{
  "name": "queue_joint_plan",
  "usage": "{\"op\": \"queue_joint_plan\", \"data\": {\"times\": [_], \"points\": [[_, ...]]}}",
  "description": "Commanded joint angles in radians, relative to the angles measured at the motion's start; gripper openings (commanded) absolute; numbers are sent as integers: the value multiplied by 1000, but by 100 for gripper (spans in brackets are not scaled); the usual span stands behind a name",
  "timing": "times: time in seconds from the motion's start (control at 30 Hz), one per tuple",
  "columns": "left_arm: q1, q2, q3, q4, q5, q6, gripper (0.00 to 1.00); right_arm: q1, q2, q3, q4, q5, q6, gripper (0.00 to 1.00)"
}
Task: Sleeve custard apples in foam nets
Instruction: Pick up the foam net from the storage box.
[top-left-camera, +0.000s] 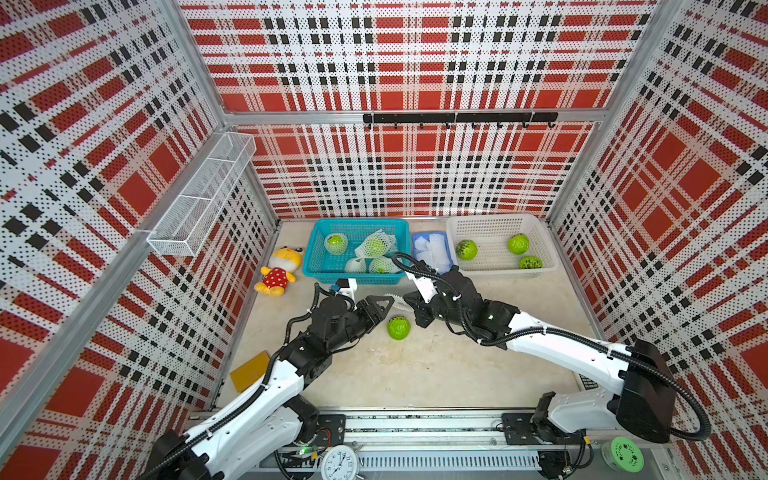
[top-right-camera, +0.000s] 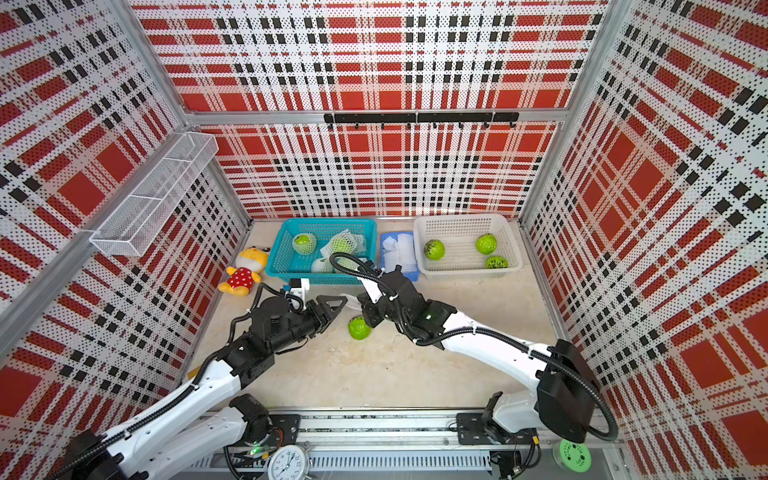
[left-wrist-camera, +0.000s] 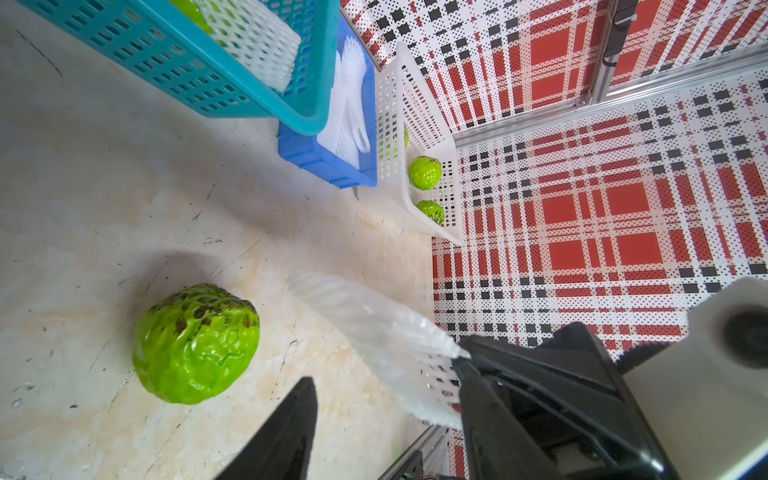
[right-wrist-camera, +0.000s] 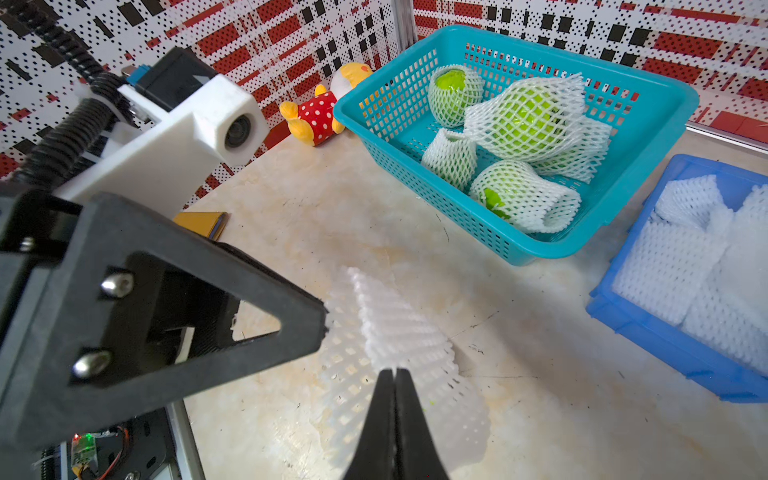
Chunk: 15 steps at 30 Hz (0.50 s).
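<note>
While R fingers pinch net, apple beside

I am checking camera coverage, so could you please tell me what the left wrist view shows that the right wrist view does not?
Only the left wrist view: the bare custard apple on the table, and the white basket with more bare fruit. Only the right wrist view: the plush toy and a yellow flat piece. Both: the foam net pinched in the shut right gripper, the teal basket holding netted fruit, and the blue tray of spare nets.
</note>
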<state>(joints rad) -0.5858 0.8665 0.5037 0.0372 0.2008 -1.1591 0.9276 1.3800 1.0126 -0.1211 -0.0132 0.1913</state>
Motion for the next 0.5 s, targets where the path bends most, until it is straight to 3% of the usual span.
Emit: {"op": "queue_joint_plan", "data": {"times": [0.0,0.47], "points": [[-8,14,-3,27,-15,-9,57,12,15,10,41,13,-14,0],[-42,47,6,33,-31,-17,45,15,27,9,48,47,-9,0]]}}
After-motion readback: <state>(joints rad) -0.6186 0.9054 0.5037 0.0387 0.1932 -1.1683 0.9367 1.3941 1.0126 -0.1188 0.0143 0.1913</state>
